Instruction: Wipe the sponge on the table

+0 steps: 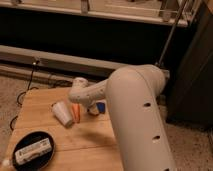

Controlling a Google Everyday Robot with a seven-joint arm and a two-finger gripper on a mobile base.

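The light wooden table (85,137) fills the lower left of the camera view. A small dark-blue sponge (101,107) is at my gripper, partly hidden by my arm. My gripper (93,109) is moving low over the tabletop, and the sponge moves with it. An orange carrot (76,112) lies just left of the gripper, and a white cup (62,113) lies tipped on its side next to the carrot. My large white arm (137,115) covers the right part of the table.
A black round pan (32,149) holding a white rectangular object sits at the front left corner. Beyond the table runs a dark wall with a low ledge. A black cable (29,80) hangs at the far left.
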